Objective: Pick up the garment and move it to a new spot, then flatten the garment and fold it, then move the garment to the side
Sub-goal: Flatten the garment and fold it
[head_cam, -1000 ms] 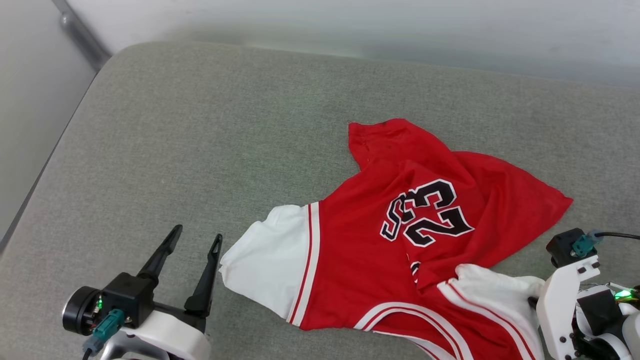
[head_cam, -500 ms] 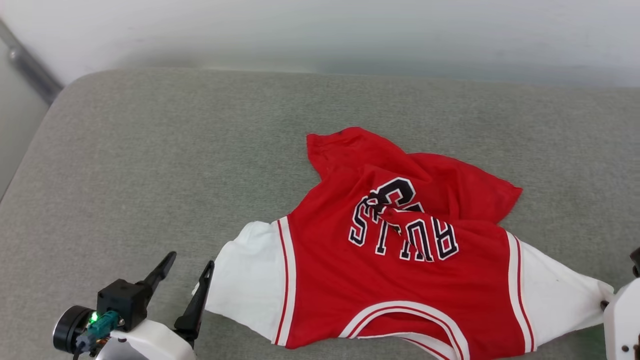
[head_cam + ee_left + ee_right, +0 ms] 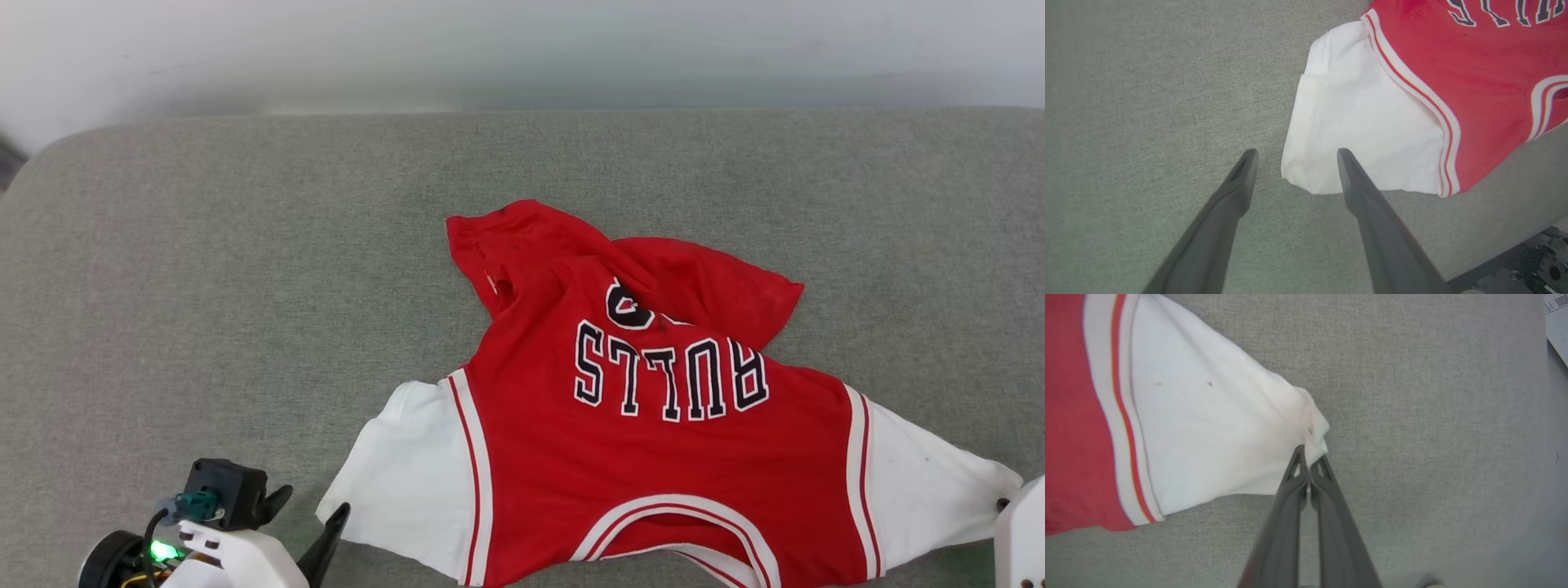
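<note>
Grey cushion (image 3: 245, 245): right hand (image 3: 1310, 459) pinches garment (image 3: 653, 457); left hand (image 3: 1297, 152) spread, pointing at it.

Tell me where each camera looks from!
Head view: from the head, down onto the red jersey shirt with white sleeves on a grey fabric cushion; left gripper lower left.
Left wrist view: from that wrist, along open fingers toward one sleeve.
Right wrist view: from that wrist; right gripper pinches the other sleeve.
All share the shirt.

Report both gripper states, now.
Left gripper: open, holding nothing.
Right gripper: closed on a white sleeve tip of the red jersey.
</note>
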